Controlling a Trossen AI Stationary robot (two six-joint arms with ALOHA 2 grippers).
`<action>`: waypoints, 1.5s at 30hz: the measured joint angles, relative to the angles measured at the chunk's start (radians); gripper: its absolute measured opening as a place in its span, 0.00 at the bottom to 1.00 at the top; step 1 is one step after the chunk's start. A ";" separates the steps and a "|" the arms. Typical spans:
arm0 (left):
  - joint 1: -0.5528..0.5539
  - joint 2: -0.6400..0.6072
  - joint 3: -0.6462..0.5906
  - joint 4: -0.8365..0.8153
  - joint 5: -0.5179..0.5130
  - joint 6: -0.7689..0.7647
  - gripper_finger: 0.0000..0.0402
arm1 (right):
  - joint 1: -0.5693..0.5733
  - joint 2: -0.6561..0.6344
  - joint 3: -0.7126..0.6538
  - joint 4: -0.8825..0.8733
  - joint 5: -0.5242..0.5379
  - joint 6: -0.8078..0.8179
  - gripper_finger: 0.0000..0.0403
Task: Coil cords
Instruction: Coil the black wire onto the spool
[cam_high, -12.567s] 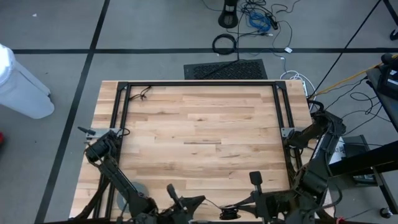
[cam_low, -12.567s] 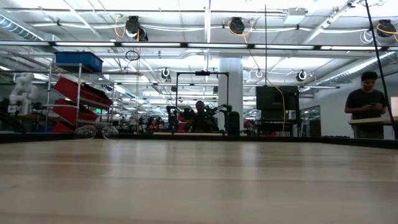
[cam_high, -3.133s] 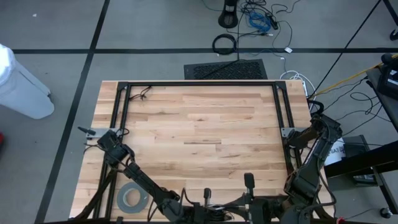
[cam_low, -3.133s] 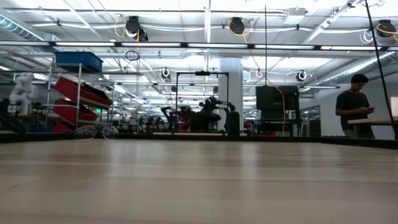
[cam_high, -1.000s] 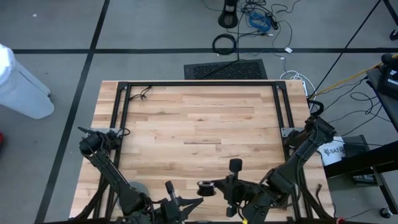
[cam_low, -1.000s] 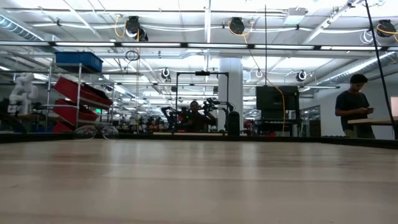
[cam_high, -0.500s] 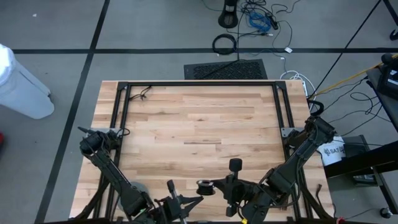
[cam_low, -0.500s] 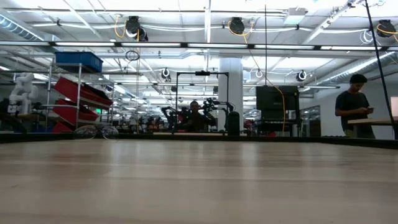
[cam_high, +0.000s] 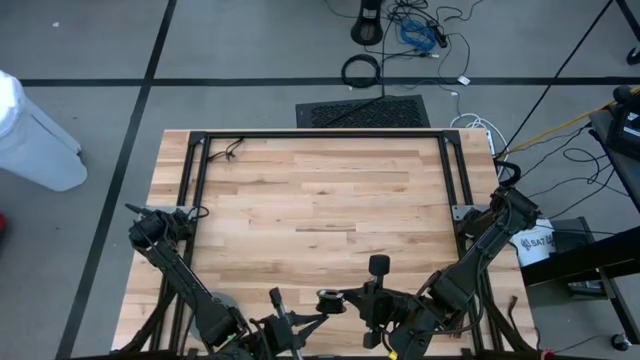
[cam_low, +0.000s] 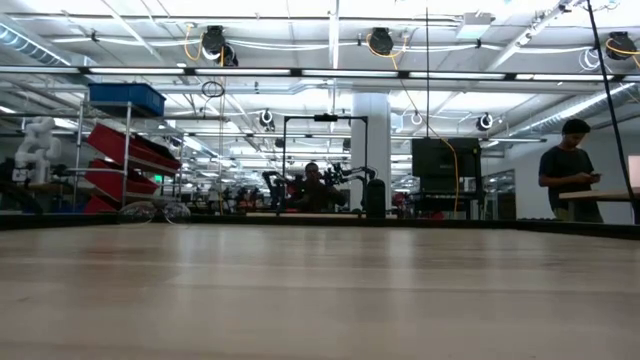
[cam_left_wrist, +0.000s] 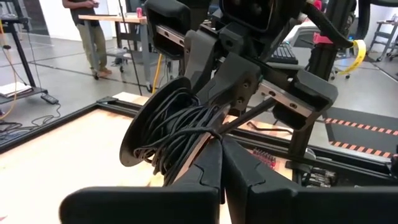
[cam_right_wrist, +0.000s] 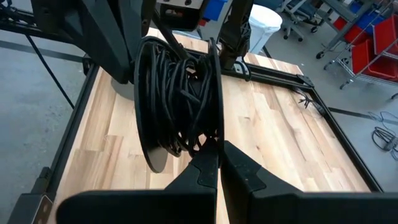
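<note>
Cords (cam_right_wrist: 177, 93) between hands, near edge

We see the cords (cam_high: 329, 301) low at centre, between the left gripper (cam_high: 318, 320) and right gripper (cam_high: 350, 297).

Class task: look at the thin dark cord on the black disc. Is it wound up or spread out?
Wound up. In the right wrist view the cord sits in many loops bunched against the black disc; the left wrist view shows the same bundle.
</note>
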 joint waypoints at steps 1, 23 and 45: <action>0.000 0.000 0.000 0.000 0.000 0.000 0.02 | 0.000 0.000 0.000 0.000 0.000 0.000 0.00; -0.038 0.001 0.000 0.023 0.053 0.020 0.24 | 0.005 0.000 0.000 -0.004 0.003 -0.011 0.00; -0.103 0.002 0.000 0.262 -0.069 0.378 0.30 | 0.047 -0.047 0.000 -0.003 -0.007 -0.005 0.00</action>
